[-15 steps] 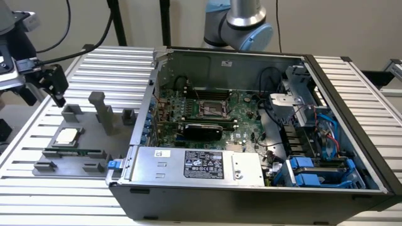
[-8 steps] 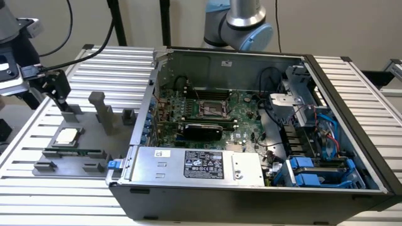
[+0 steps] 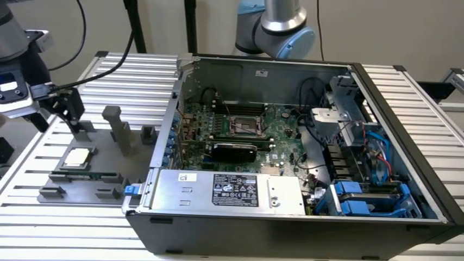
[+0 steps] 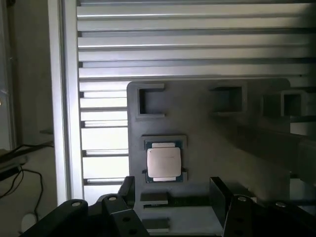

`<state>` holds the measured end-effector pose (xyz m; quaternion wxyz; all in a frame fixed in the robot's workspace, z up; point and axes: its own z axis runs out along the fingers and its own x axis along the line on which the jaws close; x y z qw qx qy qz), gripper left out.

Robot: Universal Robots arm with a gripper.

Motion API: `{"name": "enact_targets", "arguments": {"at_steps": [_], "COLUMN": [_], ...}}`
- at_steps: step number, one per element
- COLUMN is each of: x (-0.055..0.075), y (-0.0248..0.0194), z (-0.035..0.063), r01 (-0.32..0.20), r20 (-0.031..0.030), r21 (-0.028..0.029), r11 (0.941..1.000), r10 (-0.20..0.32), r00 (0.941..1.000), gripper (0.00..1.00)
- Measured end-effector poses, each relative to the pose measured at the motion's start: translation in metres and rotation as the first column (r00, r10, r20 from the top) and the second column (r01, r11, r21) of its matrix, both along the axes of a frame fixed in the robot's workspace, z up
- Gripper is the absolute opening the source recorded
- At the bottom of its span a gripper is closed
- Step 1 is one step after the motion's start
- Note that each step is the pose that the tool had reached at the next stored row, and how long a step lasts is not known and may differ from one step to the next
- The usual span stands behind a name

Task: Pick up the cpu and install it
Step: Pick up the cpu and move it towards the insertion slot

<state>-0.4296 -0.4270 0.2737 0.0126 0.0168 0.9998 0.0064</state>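
Now, gripper (image 4: 173,193) jaws spread, above cpu (image 4: 164,163)

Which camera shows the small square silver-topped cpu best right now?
The wrist view: it looks straight down on the small square silver-topped cpu, lying in its recess on the grey fixture plate, all edges clear. The exterior view shows the cpu small and slanted, at that view's left, outside the open computer case.
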Motion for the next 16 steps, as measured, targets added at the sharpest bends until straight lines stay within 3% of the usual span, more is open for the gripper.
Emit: {"name": "enact_targets", "arguments": {"at_steps": [10,16], "x": [0.001,0.001], "y": [0.0003,0.0008], "z": [-0.0182,-0.0290], "r01": [-0.011,-0.015], "r20": [-0.0001,-0.0003], "r21": [-0.0132,-0.0170], "r11": [0.9999,0.9997], "r10": [0.011,0.015], "r00": [0.9999,0.9999], "gripper": [0.71,0.71]}}
